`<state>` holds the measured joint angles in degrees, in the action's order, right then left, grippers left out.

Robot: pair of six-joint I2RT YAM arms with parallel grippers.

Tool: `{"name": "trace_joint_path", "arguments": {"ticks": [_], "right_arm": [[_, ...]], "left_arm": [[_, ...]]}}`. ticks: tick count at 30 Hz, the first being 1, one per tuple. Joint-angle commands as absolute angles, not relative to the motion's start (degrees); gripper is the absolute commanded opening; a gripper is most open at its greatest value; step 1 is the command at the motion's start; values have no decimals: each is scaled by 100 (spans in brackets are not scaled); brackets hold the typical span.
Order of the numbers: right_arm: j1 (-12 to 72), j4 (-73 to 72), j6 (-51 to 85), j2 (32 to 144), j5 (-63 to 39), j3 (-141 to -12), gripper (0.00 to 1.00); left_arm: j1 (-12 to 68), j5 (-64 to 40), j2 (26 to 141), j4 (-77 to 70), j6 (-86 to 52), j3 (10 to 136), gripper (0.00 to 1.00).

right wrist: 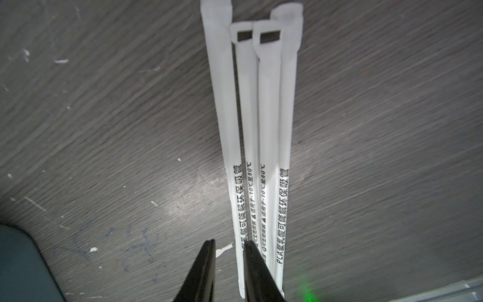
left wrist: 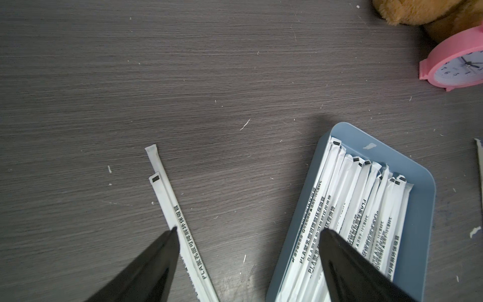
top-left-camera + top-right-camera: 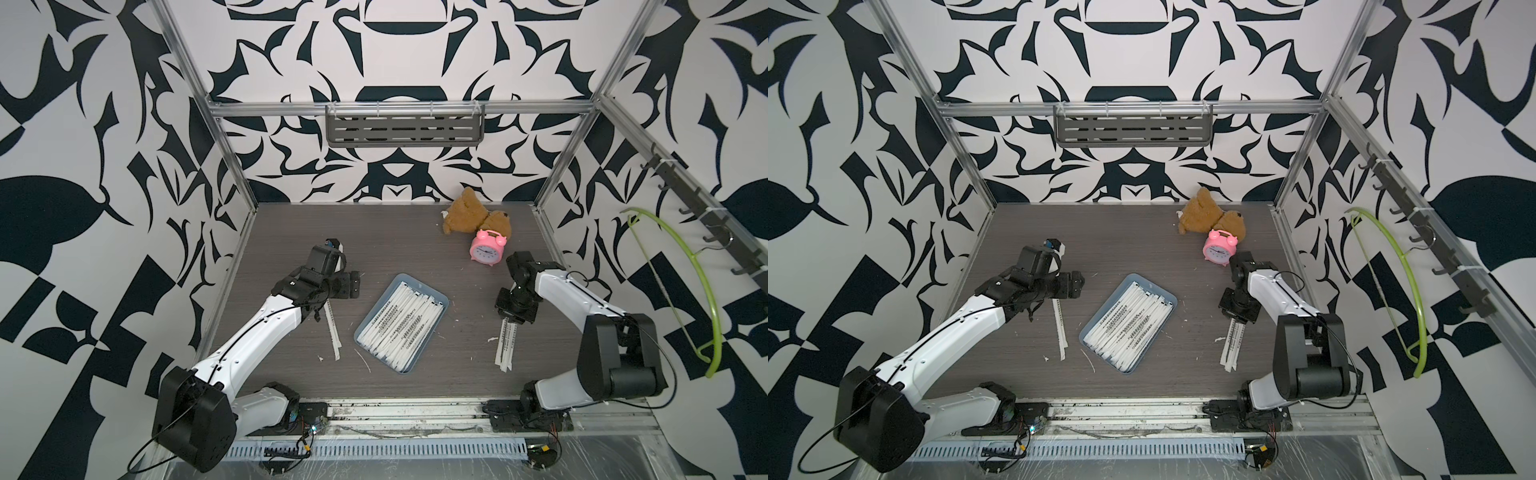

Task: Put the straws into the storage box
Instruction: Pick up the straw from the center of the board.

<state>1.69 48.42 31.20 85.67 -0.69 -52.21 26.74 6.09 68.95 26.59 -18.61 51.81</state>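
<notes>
The blue-grey storage box (image 3: 428, 287) (image 2: 418, 209) lies mid-table with several straws (image 3: 399, 324) (image 2: 366, 209) side by side in it. Two more straws (image 3: 332, 328) (image 2: 167, 198) lie on the table left of it. My left gripper (image 3: 343, 291) (image 2: 248, 231) hangs open wide above them, one fingertip over these straws and the other over the box. Several straws (image 3: 506, 345) (image 1: 261, 117) lie in a bunch right of the box. My right gripper (image 3: 513, 318) (image 1: 230, 243) stands near their middle, slightly open. One finger lies over the bunch and the outermost straw's edge shows in the gap.
A pink alarm clock (image 3: 487, 249) and a brown teddy bear (image 3: 465, 212) sit at the back right. Small white scraps and a thin bent sliver (image 3: 362, 359) lie on the table. A grey slotted shelf (image 3: 405, 129) hangs on the back wall, a green hanger (image 3: 702, 282) on the right.
</notes>
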Motion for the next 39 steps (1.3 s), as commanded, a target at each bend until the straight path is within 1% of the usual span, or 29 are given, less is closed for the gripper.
{"name": "trace_joint_path", "arguments": {"ticks": [1, 11, 16, 18, 24, 27, 30, 33, 35, 39], "right_arm": [[202, 4743, 3067, 8642, 66, -5174, 26], [200, 4407, 2990, 9073, 19, -4988, 27], [202, 4234, 2997, 9249, 27, -4898, 25], [198, 4201, 2986, 9290, 32, -4868, 22], [405, 4480, 3100, 8928, 57, -4982, 6], [878, 4764, 3406, 8692, 46, -5256, 2], [1580, 5051, 4104, 8494, 0, -5685, 0], [2554, 5234, 5272, 8368, 135, -6284, 0], [3231, 5286, 6099, 8396, 439, -6756, 0], [4158, 4901, 7464, 8854, 816, -7445, 0]], "left_arm": [[2654, 452, 7004, 2604, -1828, 5203, 91], [2654, 396, 6990, 2657, -1802, 5186, 90], [2654, 363, 6970, 2672, -1819, 5188, 90], [2653, 356, 6971, 2673, -1828, 5203, 90], [2654, 462, 6929, 2746, -1829, 5191, 90], [2609, 620, 6889, 2825, -1903, 5141, 89], [2430, 647, 6856, 2971, -2057, 5099, 88], [2234, 525, 6755, 3015, -2138, 5020, 87], [2189, 501, 6686, 3006, -2145, 4975, 86], [2180, 486, 6665, 2946, -2179, 4862, 86]]}}
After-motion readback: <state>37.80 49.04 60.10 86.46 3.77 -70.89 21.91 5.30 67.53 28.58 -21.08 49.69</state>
